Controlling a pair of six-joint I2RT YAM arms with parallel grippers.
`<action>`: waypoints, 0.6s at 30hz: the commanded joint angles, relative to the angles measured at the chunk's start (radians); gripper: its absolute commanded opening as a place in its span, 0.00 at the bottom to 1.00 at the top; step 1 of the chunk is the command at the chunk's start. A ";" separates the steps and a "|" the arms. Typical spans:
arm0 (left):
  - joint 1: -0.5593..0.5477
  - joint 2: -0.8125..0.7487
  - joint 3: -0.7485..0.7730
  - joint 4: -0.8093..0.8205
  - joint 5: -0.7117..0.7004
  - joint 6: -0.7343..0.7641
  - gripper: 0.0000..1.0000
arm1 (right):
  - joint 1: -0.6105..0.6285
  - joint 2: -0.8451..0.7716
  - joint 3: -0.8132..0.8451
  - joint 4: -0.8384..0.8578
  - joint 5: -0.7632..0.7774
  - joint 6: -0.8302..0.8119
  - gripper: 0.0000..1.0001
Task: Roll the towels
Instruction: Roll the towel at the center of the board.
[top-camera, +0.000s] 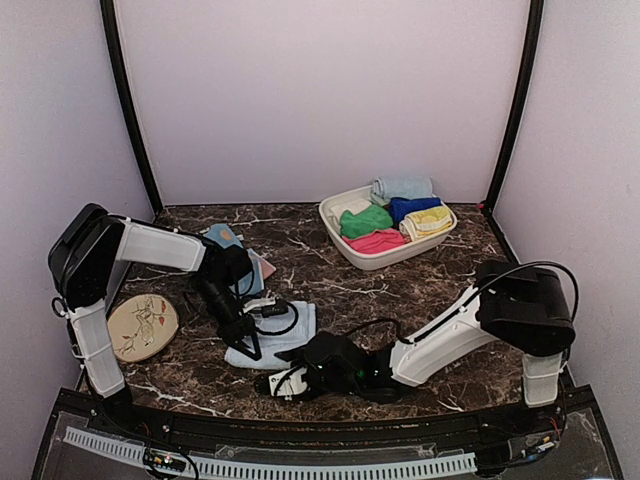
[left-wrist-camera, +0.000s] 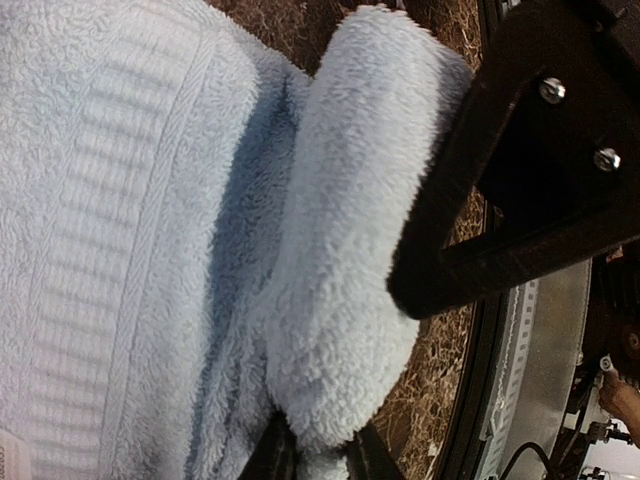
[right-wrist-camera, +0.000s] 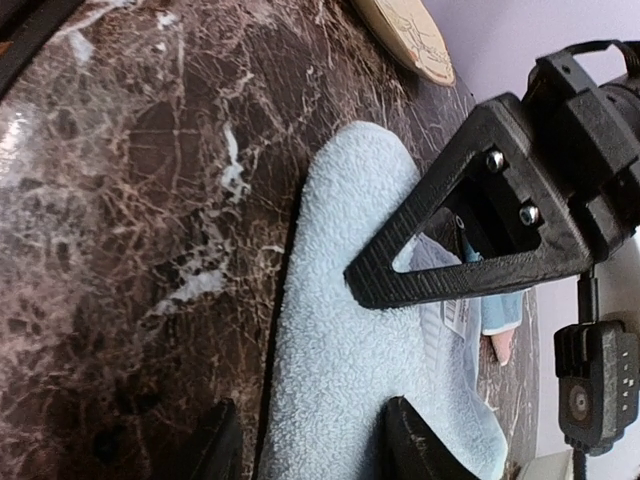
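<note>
The pale blue towel (top-camera: 290, 322) lies flat on the marble table at front centre, its near edge folded up into a thick lip (left-wrist-camera: 350, 230). My left gripper (top-camera: 249, 349) comes down on its left front corner and is shut on that lip (left-wrist-camera: 320, 450). My right gripper (top-camera: 272, 383) is low at the towel's front edge, open, one finger on the marble and one on the towel (right-wrist-camera: 340, 330), with the edge between them (right-wrist-camera: 310, 440). The medium blue spotted towel (top-camera: 224, 237) lies behind the left arm, mostly hidden.
A round beige plate (top-camera: 142, 327) with a drawing lies at the front left. A white basin (top-camera: 350, 250) at the back right holds green, pink, dark blue, yellow and pale rolled towels. The table's black front rail (left-wrist-camera: 520, 340) runs close to the towel.
</note>
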 joint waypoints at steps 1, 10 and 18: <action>-0.003 0.041 -0.030 0.025 -0.134 0.009 0.21 | -0.026 0.055 0.030 0.024 -0.004 0.009 0.44; 0.045 -0.182 -0.120 0.121 -0.095 0.020 0.62 | -0.066 0.066 0.076 -0.197 -0.114 0.255 0.17; 0.184 -0.461 -0.284 0.218 -0.018 0.128 0.66 | -0.150 0.037 0.106 -0.376 -0.427 0.555 0.01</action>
